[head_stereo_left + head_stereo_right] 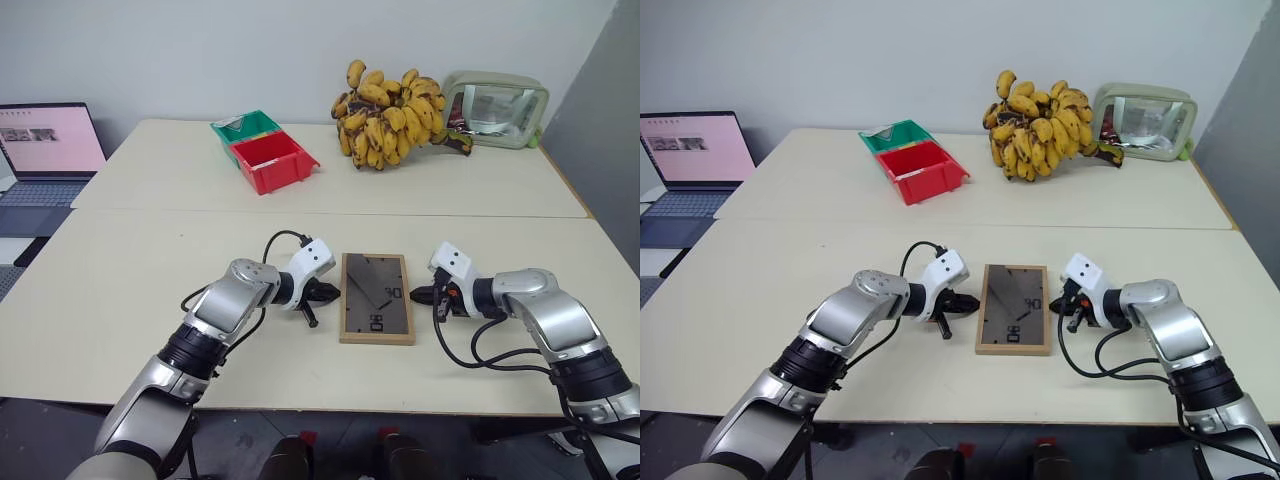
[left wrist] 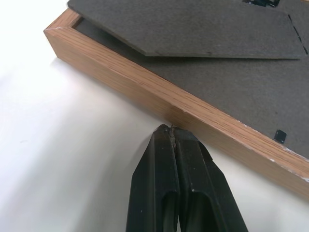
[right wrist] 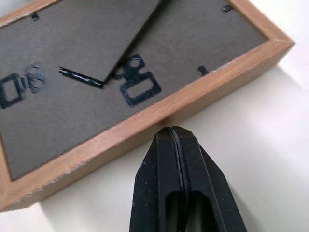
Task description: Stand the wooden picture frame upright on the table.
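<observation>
The wooden picture frame (image 1: 377, 298) lies flat and face down on the near half of the table (image 1: 120, 300), its dark back and fold-out stand facing up. My left gripper (image 1: 332, 292) is shut and empty, its tips almost at the frame's left edge (image 2: 145, 92). On the frame's other side my right gripper (image 1: 417, 296) is shut too, tips close to the right wooden edge (image 3: 145, 125). Neither holds anything.
On the far half of the table stand a red bin (image 1: 272, 161) with a green bin (image 1: 245, 127) behind it, a bunch of bananas (image 1: 390, 118) and a clear pouch (image 1: 495, 108). A laptop (image 1: 45, 160) sits off to the left.
</observation>
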You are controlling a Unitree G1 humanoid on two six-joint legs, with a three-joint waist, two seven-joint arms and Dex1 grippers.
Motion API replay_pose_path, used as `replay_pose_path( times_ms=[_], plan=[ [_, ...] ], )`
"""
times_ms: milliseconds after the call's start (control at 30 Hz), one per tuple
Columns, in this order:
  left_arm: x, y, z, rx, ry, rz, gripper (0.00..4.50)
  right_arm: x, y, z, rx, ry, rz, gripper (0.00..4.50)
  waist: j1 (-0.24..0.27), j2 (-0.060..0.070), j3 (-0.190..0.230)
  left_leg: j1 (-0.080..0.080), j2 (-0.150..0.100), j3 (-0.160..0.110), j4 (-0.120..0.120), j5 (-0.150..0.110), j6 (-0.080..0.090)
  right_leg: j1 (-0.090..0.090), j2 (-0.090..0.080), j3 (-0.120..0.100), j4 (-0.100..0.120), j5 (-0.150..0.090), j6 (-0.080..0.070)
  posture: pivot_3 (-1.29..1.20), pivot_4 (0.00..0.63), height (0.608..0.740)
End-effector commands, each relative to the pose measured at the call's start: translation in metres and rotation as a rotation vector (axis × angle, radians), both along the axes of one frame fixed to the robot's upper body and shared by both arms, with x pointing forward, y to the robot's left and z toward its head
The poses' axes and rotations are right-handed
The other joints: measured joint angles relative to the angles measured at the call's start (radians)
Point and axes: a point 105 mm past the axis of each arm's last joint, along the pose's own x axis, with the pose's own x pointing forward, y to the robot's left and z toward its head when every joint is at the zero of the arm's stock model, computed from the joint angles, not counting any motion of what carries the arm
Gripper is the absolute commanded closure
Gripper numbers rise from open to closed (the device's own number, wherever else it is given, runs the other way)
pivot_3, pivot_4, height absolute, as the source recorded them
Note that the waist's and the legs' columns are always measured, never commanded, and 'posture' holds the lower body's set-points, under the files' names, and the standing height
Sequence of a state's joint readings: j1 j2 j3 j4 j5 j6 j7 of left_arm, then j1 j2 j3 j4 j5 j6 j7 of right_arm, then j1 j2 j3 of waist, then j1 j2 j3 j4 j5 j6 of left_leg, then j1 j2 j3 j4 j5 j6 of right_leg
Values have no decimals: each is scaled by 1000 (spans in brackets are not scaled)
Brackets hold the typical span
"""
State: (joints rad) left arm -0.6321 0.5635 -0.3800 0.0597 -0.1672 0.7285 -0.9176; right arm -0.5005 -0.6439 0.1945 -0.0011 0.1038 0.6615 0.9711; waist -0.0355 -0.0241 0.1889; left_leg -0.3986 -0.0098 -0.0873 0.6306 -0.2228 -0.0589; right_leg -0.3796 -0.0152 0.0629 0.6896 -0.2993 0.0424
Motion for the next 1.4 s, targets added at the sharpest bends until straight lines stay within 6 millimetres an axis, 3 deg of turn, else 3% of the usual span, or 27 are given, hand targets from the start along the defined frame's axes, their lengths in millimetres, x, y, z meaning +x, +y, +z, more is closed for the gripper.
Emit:
replay_pose_path(
  times_ms=[33,67,200,300,467,867,1067,1333,1400],
  plan=[
    [-2,31,-7,-4,14,67,4452,13,-15,7,-35,-99,-68,4500,-9,0,0,0,1,1,0,0,0,0,0,1,0,0,0,0,150,740],
    [-4,34,-4,-39,34,79,4452,15,-15,7,-35,-108,-73,4500,-13,0,0,0,1,1,0,0,0,0,0,1,0,0,0,0,150,740],
    [-55,56,20,-324,485,50,3788,17,-16,-7,-68,-146,-83,4500,-37,0,0,0,4,1,-1,0,0,-2,1,1,1,0,0,0,150,740],
    [-57,64,28,-474,681,176,3238,14,-18,-16,-79,-141,-80,4500,-39,0,0,-1,3,1,-1,0,0,-5,4,1,5,-1,-2,0,150,740],
    [-56,71,11,-541,815,324,2303,6,-14,-19,-77,-137,-56,4500,-29,-1,-1,1,2,0,1,0,0,0,4,0,5,-3,2,0,150,740],
    [-47,39,-16,-596,872,379,109,-21,21,-8,0,-81,45,4500,-14,2,-4,2,2,-2,1,0,0,0,3,0,6,-1,-2,0,150,740],
    [-42,10,-17,-635,867,327,52,-21,54,-15,40,-80,75,4500,3,3,-7,5,1,-3,1,0,0,7,1,-1,-1,-1,1,0,150,740],
    [-40,0,-23,-631,861,329,52,-13,56,-21,13,-92,73,4500,7,3,-9,5,0,-3,1,0,0,8,0,-2,-5,1,2,0,150,740],
    [-38,0,-22,-650,862,335,414,-12,54,-23,9,-91,70,4500,6,3,-11,5,0,-4,0,0,0,9,0,-2,-7,1,3,0,150,740]
  ],
)
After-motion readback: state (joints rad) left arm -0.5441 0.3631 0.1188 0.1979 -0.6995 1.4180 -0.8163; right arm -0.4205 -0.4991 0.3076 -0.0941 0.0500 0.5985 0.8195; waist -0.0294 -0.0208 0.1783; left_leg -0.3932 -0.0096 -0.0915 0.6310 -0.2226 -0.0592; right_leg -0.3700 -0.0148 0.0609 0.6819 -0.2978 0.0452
